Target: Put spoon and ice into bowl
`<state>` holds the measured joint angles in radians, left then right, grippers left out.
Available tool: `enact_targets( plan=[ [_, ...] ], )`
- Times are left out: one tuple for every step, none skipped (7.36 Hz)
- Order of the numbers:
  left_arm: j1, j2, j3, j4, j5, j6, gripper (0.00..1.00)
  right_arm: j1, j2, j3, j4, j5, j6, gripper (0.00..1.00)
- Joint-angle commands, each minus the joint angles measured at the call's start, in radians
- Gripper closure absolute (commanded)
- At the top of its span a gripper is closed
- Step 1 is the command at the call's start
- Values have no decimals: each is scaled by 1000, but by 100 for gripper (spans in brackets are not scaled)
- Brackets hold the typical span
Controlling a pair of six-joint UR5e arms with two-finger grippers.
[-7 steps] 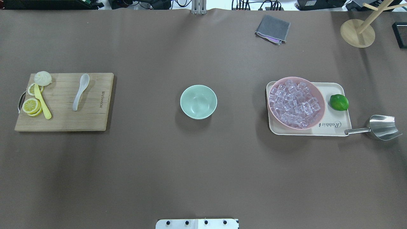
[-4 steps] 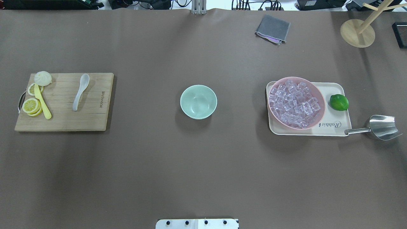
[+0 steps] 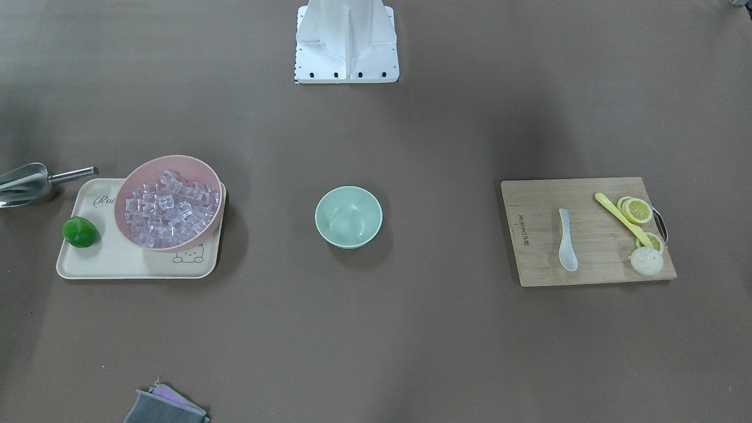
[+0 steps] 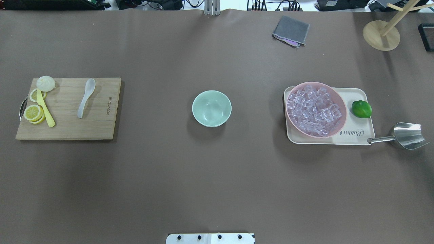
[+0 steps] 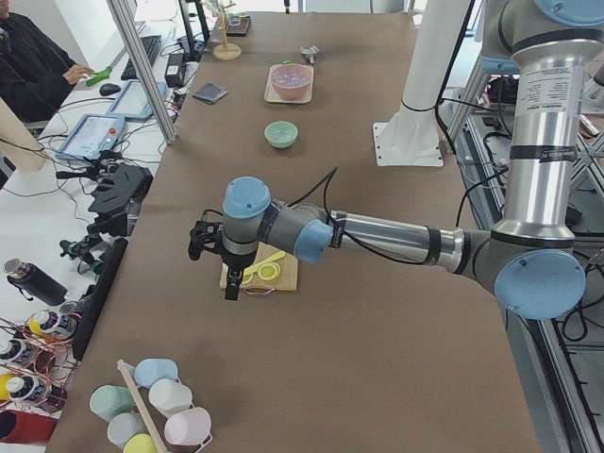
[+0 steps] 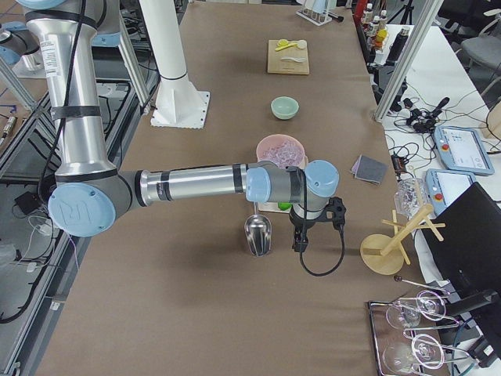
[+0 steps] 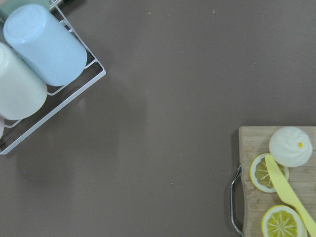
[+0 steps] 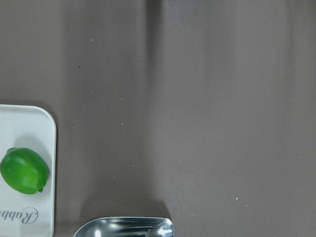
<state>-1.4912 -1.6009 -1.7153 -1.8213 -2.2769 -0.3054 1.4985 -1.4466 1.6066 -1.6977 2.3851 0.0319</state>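
Note:
The white spoon (image 4: 84, 99) lies on a wooden cutting board (image 4: 101, 128) at the table's left; it also shows in the front view (image 3: 567, 241). The mint-green bowl (image 4: 212, 108) stands empty at mid-table, seen from the front too (image 3: 348, 216). Many clear ice cubes (image 4: 313, 109) fill a pink bowl (image 4: 341, 122) on a cream tray (image 4: 359, 137). My left gripper (image 5: 231, 286) hangs above the board's outer end. My right gripper (image 6: 299, 241) hangs beside the metal scoop (image 6: 258, 233). Both show only in side views, so I cannot tell whether they are open or shut.
A yellow knife (image 4: 45, 109), lemon slices (image 4: 33, 112) and a white bun (image 4: 45, 83) share the board. A lime (image 4: 361, 109) sits on the tray and the metal scoop (image 4: 407, 135) lies right of it. A grey cloth (image 4: 291, 30) and a wooden stand (image 4: 381, 35) are at the back. Cups on a wire rack (image 7: 44, 54) stand beyond the board.

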Motion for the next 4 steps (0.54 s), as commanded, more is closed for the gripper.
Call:
enact_targets(
  plan=[
    [46,-28,-20,-3,-6,-6,2,-7,51,-8,3,32,3,0],
    [90,-37,-20,-1,-6,-35,2,-7,48,-14,4,98,2,0],
    [136,-71,-32,14,-21,-66,2,-7,43,-13,6,117,0,0],
    [201,-109,-30,43,-35,-69,2,-17,40,-10,22,115,0,0]
  ],
)
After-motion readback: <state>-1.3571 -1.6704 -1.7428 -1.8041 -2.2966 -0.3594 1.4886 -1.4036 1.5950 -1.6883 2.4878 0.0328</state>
